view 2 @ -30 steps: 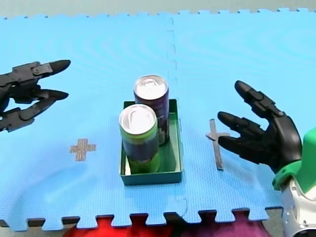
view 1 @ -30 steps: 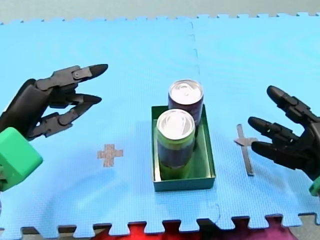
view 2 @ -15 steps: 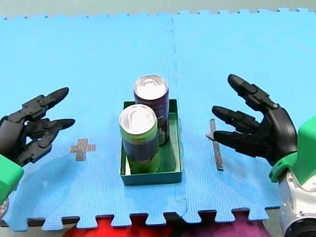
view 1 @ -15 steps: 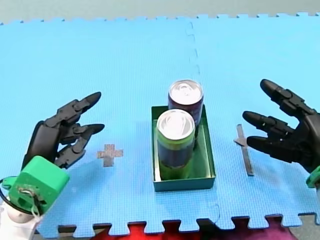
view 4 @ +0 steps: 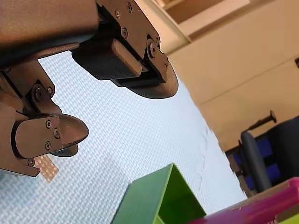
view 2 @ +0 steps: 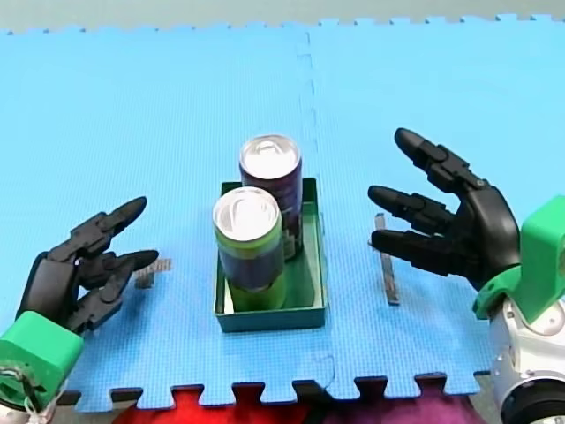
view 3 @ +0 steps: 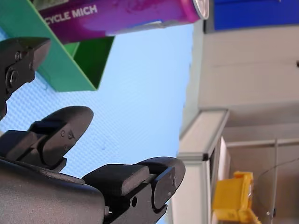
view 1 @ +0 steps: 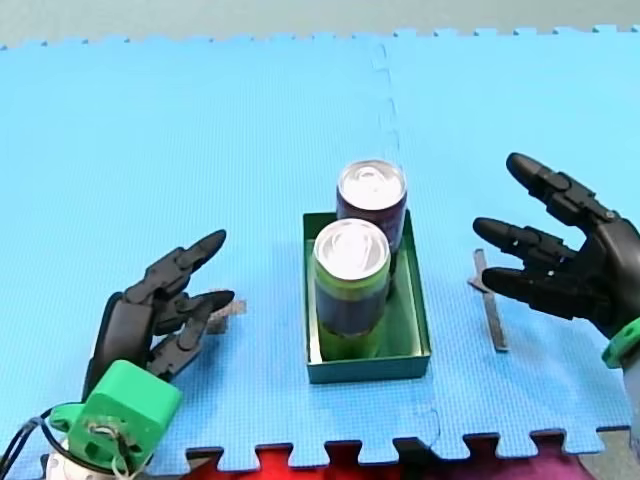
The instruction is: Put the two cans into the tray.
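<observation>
Two cans stand upright in the green tray (view 1: 421, 335) at the middle of the blue mat. The front can (view 1: 350, 300) is green and purple with a silver top. The purple can (view 1: 371, 205) stands right behind it, at the tray's far end. My left hand (view 1: 215, 285) is low at the near left, over the grey tape cross and apart from the tray, holding nothing. My right hand (view 1: 497, 222) hovers to the right of the tray, palm toward the cans, also holding nothing. The first wrist view shows the purple can (view 3: 117, 16) and a tray wall (view 3: 60, 65) beyond dark fingertips (view 3: 65, 128).
A grey tape cross (view 1: 235, 310) is partly covered by my left fingers. A second grey tape mark (view 1: 493, 318) lies below my right hand. The mat's jigsaw front edge (view 1: 300, 455) runs close to me, with red and purple below it.
My left hand has dropped from the upper left down toward the near edge and over the tape cross. My right hand has shifted slightly up and toward the tray. The cans have not moved.
</observation>
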`<state>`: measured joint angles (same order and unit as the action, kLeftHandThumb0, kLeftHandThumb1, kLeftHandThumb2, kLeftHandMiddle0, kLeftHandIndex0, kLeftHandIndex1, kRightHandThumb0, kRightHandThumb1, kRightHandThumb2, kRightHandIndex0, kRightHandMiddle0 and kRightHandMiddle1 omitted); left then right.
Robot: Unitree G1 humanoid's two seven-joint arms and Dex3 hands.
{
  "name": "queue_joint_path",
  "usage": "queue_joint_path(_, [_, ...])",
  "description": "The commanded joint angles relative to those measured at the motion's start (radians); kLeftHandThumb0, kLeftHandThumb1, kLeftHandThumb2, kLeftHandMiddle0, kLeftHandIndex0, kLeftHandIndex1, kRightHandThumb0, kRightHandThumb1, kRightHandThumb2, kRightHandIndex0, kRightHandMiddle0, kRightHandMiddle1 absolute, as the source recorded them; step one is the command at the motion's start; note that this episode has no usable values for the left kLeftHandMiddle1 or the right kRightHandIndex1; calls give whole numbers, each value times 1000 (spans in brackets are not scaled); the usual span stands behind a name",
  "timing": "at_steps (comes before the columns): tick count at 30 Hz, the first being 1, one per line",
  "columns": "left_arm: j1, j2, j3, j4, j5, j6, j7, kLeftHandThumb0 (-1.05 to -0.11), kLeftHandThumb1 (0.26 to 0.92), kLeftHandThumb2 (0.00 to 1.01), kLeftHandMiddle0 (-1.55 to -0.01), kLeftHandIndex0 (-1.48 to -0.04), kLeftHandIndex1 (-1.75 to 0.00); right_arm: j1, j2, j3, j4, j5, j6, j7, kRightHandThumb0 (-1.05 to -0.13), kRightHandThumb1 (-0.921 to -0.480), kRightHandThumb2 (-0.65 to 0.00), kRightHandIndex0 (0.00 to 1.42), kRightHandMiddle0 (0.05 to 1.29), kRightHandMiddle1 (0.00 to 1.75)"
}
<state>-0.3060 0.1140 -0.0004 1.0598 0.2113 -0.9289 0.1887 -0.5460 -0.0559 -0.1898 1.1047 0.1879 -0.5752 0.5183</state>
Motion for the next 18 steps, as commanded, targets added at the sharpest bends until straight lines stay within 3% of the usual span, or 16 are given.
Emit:
queue_joint_path(1, [1, 3, -5, -23, -2, -4, -6, -1048, 921, 482, -1023, -618, 0, -5, 1, -3, 4, 0, -10, 1, -400, -707, 0, 835, 491, 2])
queue_joint_path(11, [27, 14, -2, -66, -34, -24, -56, -1048, 921, 487, -1017, -606, 0, -3, 1, -10, 14, 3, -19, 11, -399, -704, 0, 839, 500, 3])
queue_joint_path(18, [77, 32, 9, -164, -69, -43, -103, -1048, 921, 496, -1009, -584, 0, 5, 1, -18, 44, 2, -35, 17, -390, -702, 0, 847, 507, 4])
